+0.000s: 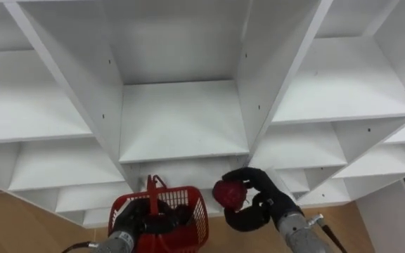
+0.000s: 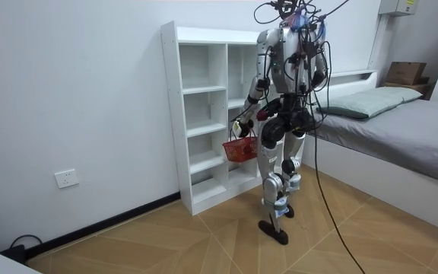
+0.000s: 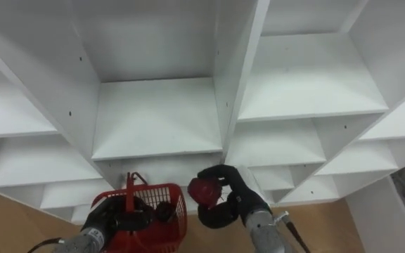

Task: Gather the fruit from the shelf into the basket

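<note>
My right hand (image 1: 257, 199) (image 3: 228, 195) is shut on a red fruit (image 1: 229, 194) (image 3: 204, 190), held just right of the basket and in front of the closet's lower shelves. My left hand (image 1: 133, 219) (image 3: 106, 214) is curled round the upright handle of a red plastic basket (image 1: 186, 212) (image 3: 164, 209). Something dark lies inside the basket. In the room view I stand facing the white closet (image 2: 204, 114), with the basket (image 2: 238, 149) held at thigh height.
The closet's white shelves (image 1: 181, 126) in front of me are bare. Wooden floor (image 1: 20, 225) lies below them. In the room view a bed (image 2: 401, 122) stands to the room view's right, and a wall socket (image 2: 65, 179) is low on the wall.
</note>
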Robot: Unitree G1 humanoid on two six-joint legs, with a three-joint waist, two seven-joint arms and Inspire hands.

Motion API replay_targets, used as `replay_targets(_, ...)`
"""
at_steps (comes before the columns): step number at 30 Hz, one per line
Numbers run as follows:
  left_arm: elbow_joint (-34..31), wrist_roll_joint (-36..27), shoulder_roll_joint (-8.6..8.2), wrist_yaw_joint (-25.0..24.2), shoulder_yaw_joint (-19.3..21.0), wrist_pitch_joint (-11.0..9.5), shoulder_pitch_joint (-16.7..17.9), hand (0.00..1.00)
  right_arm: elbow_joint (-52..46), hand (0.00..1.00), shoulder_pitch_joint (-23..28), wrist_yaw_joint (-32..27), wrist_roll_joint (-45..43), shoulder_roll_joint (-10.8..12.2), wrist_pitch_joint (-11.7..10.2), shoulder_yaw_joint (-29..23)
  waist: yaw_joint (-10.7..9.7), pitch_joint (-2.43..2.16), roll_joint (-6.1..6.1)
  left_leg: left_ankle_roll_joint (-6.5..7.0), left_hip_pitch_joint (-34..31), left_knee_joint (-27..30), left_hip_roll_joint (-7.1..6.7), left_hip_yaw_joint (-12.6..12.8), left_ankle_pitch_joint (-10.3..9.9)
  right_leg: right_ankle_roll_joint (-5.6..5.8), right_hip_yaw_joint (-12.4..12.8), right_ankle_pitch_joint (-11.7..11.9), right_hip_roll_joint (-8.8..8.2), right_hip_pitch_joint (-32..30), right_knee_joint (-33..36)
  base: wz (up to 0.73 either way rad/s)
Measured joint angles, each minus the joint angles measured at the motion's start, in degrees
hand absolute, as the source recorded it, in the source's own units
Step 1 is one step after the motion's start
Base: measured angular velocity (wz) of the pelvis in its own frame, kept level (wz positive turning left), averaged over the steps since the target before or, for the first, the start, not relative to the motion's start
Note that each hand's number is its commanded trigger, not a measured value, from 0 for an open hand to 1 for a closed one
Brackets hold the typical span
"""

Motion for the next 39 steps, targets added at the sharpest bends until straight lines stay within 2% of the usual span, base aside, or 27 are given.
replay_targets(9,1.2,0.1,-0.17,-1.3,0.1,-0.8,-0.5,1.0,-0.1,1.0,-2.0,3.6,-4.4,0.0,0.0,1.2,1.9,-0.07,-0.31,-0.01,-1.0,0.3,0.02,-0.3,0.0,0.01,-0.7,0.0,-0.14,-0.7,0.1,0.02)
replay_targets(11,1.2,2.1,-0.15,-1.6,0.2,-0.9,-0.8,1.0,-0.4,1.0,-2.0,4.0,-4.5,-0.2,0.0,1.8,2.2,-0.07,-0.43,-0.01,-1.2,0.3,0.03,-0.4,0.0,0.01,-0.8,0.0,-0.14,-0.8,0.0,0.02)
replay_targets(15,2.4,7.9,-0.5,-2.4,0.3,-1.1,-1.8,1.0,-0.5,1.0,-2.0,5.3,-4.5,-0.2,0.0,3.5,3.4,-0.38,-1.03,-0.01,-1.8,0.5,0.06,-0.4,0.0,-0.05,-0.9,0.1,-0.15,-1.4,0.0,0.0)
replay_targets(19,4.6,10.8,-1.03,-2.5,0.7,-1.1,-2.2,1.0,-0.5,1.0,-2.0,6.5,-4.6,-0.1,0.0,3.5,4.0,-0.37,-1.06,-0.01,-2.0,0.7,0.12,-0.5,0.0,-0.14,-1.3,0.1,-0.24,-1.5,0.0,0.01)
replay_targets(28,5.0,11.2,-2.13,-4.2,1.5,-1.2,-2.4,1.0,-0.5,1.0,-2.0,8.6,-4.9,-0.2,0.0,3.6,4.3,-0.33,-0.99,-0.03,-2.9,0.7,0.03,-2.0,0.0,-0.13,-2.2,0.1,-0.62,-1.5,-0.1,0.07)
replay_targets(36,5.0,11.2,-2.05,-5.8,1.1,-1.2,-2.6,1.0,0.7,1.0,-2.3,11.5,-5.0,0.0,0.0,3.6,4.5,0.29,-0.14,-0.03,-2.8,1.1,-0.01,-2.7,0.0,-0.11,-2.9,0.1,-0.82,-1.0,-0.3,0.04)
replay_targets(39,5.0,11.2,-2.08,-6.6,1.0,-1.2,-2.9,1.0,0.7,1.0,-2.3,12.2,-5.0,0.0,0.0,3.6,4.5,0.34,-0.07,-0.05,-2.9,0.7,0.02,-2.8,0.0,-0.13,-2.9,0.1,-0.69,-1.0,-0.5,0.0)
